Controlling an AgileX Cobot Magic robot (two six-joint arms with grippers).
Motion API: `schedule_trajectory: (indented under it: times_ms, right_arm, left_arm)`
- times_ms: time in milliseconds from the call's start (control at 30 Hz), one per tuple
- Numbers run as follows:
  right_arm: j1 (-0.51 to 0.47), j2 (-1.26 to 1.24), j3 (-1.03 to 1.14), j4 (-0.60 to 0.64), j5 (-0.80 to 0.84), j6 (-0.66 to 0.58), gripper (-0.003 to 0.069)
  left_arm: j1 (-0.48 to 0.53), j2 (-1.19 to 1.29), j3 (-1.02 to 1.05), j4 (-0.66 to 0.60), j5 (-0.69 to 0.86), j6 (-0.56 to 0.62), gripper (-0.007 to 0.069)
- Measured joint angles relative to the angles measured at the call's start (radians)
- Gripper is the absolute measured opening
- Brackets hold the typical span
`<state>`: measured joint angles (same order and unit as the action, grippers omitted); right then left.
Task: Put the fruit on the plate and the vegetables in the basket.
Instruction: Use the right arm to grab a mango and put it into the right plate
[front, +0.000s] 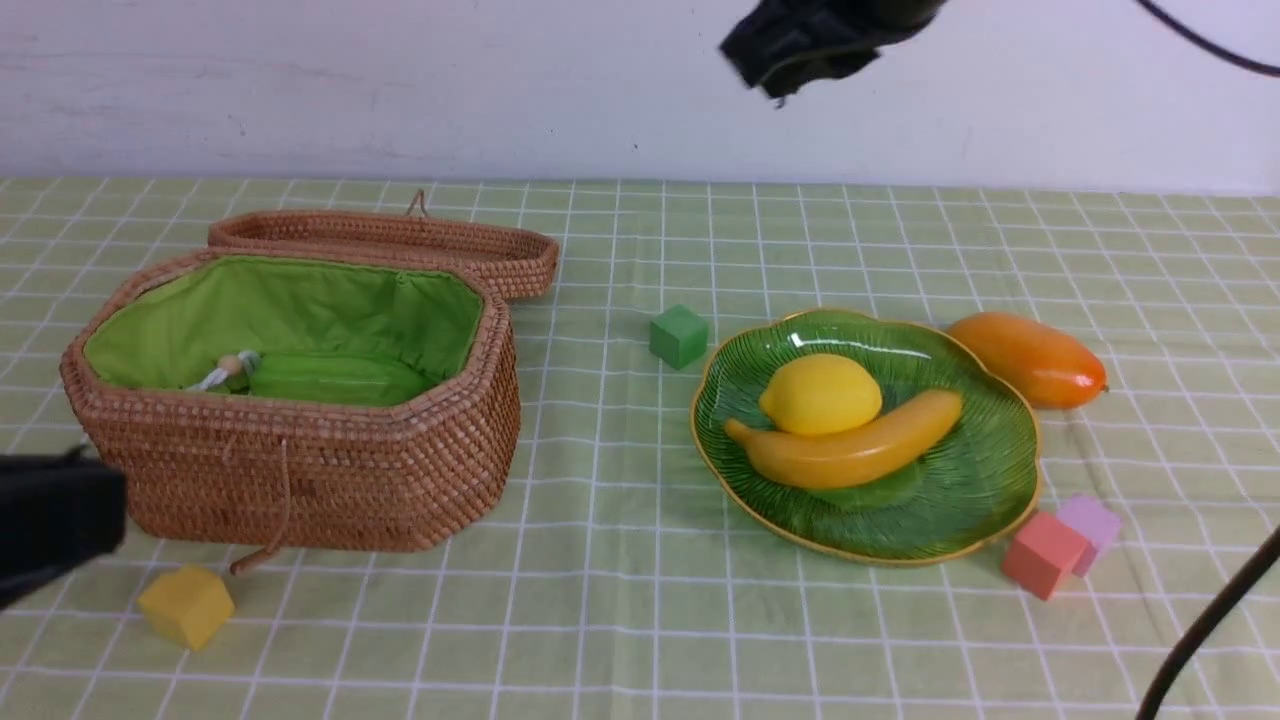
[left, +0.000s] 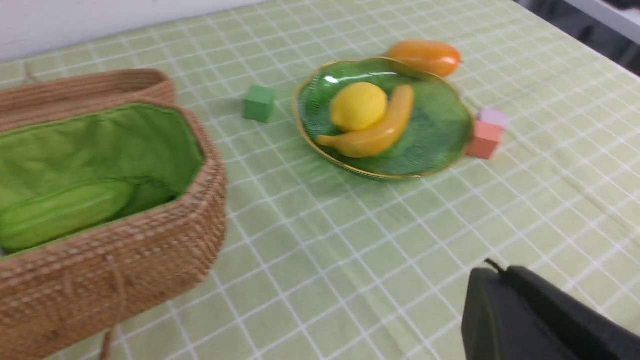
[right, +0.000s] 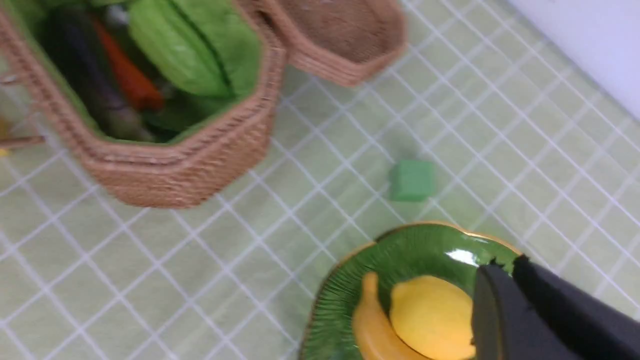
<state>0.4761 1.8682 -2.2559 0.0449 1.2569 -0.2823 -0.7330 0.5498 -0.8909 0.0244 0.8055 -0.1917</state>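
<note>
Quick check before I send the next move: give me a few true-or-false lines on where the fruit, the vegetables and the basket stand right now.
1. The lemon and the banana lie on the plate. True.
2. The mango is on the plate too. False: it lies on the tablecloth, beside the plate's far rim.
3. The basket holds the gourd, the carrot and the eggplant. True.
4. The basket's lid is closed. False: it lies open behind the basket.
5. The green cube sits in the basket. False: it stands on the tablecloth between basket and plate.
</note>
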Motion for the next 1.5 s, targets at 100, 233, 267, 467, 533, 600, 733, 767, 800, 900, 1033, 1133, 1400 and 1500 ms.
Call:
schedule_trajectory:
  times_ms: [100,233,267,467,533,600,733,767,800,900,1033,1133,1400,1500]
  right_arm:
    - [-0.111,-0.016,0.064,-0.003,0.0,0.013,-0.0015]
    - [-0.279,-0.018,0.176,-0.006,0.001,-0.002,-0.0005]
    - [-0.311,-0.008,0.193,-0.006,0.002,-0.016,0.0002]
    - [-0.481,0.127,0.227,0.09,-0.002,-0.127,0.0186]
    - [-0.508,0.168,0.229,0.117,-0.007,-0.152,0.0278]
    - [-0.533,0.215,0.23,0.132,-0.02,-0.183,0.0401]
    - [-0.55,0.261,0.232,0.137,-0.061,-0.238,0.0606]
    - [-0.55,0.269,0.232,0.138,-0.069,-0.263,0.064]
    - [-0.551,0.277,0.232,0.142,-0.079,-0.29,0.0669]
    - [-0.551,0.286,0.232,0.152,-0.097,-0.324,0.0674]
    - [-0.551,0.299,0.232,0.159,-0.118,-0.351,0.0637]
    - [-0.551,0.321,0.232,0.161,-0.132,-0.366,0.0613]
    - [-0.551,0.388,0.232,0.204,-0.182,-0.392,0.0603]
    - [-0.551,0.404,0.232,0.216,-0.2,-0.396,0.0603]
  left_arm:
    - [0.0,0.0,0.0,-0.09,0.0,0.077,-0.001]
    - [0.0,0.0,0.0,-0.149,0.0,0.132,-0.0008]
    - [0.0,0.0,0.0,-0.153,0.0,0.135,-0.0008]
    - [0.0,0.0,0.0,-0.163,-0.01,0.14,-0.0003]
    - [0.0,0.0,0.0,-0.163,-0.023,0.14,-0.0003]
    - [0.0,0.0,0.0,-0.166,-0.041,0.14,-0.0002]
    - [0.0,0.0,0.0,-0.166,-0.08,0.14,0.0001]
    - [0.0,0.0,0.0,-0.166,-0.092,0.14,0.0002]
    - [0.0,0.0,0.0,-0.166,-0.111,0.14,0.0004]
    - [0.0,0.0,0.0,-0.167,-0.133,0.14,0.0006]
    - [0.0,0.0,0.0,-0.169,-0.162,0.14,0.0008]
    - [0.0,0.0,0.0,-0.169,-0.194,0.14,0.0007]
    - [0.0,0.0,0.0,-0.169,-0.242,0.14,0.0008]
    - [0.0,0.0,0.0,-0.169,-0.241,0.14,0.0012]
